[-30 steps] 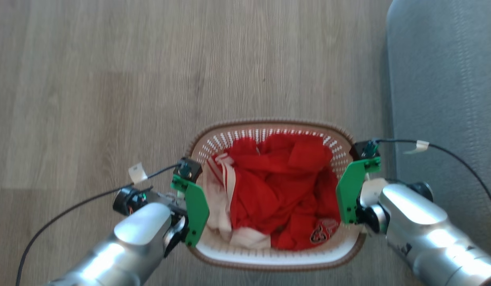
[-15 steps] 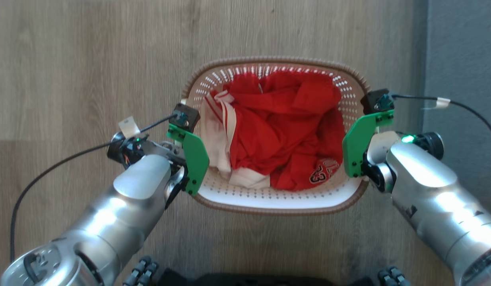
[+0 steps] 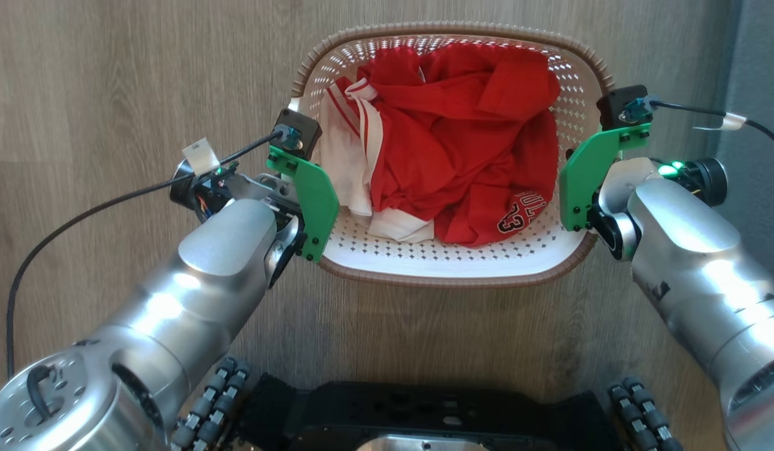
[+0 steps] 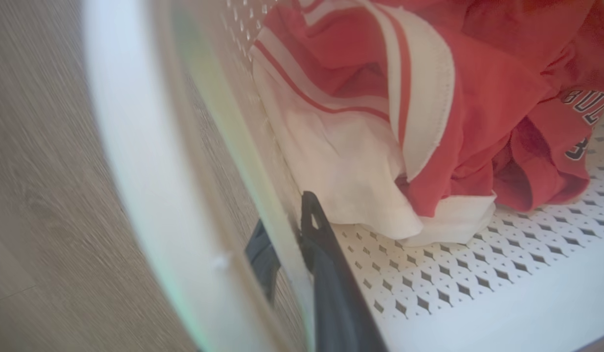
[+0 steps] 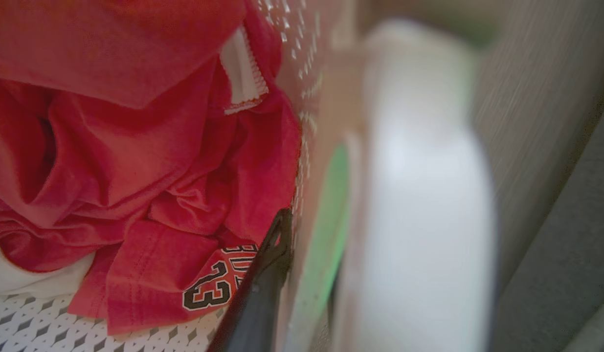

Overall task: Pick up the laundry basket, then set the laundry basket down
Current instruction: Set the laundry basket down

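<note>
Laundry basket [image 3: 452, 280]: white perforated plastic with a brown woven-look rim. It spans the gap between the two arms, one short side at each gripper, with wooden floor [image 3: 111, 75] around it. Whether its bottom touches the floor cannot be told.
Left gripper [image 4: 284, 232]: its fingers pinch the basket's left wall. One dark finger [image 4: 326, 274] lies inside against the perforations, and the other sits just outside.
Right gripper [image 5: 306, 249]: its fingers are closed on the right wall. The inner finger [image 5: 262, 283] lies flat against the wall's inside, and the outer one is only a dark sliver behind it.
Clothes: a red jersey [image 3: 462, 138] with the number 23 lies just beside the right inner finger. A white garment with red stripes [image 4: 350, 161] lies just beyond the left inner fingertip.
Handles: a white side handle [image 5: 429, 195] stands outside the right fingers, badly blurred.
Hidden: in the head view green plates [image 3: 311, 194] on the wrists cover both pairs of fingers.
Hard to read: folds hide most of the jersey's lettering.
Cut off: a grey surface [image 3: 763, 75] at the right edge.
</note>
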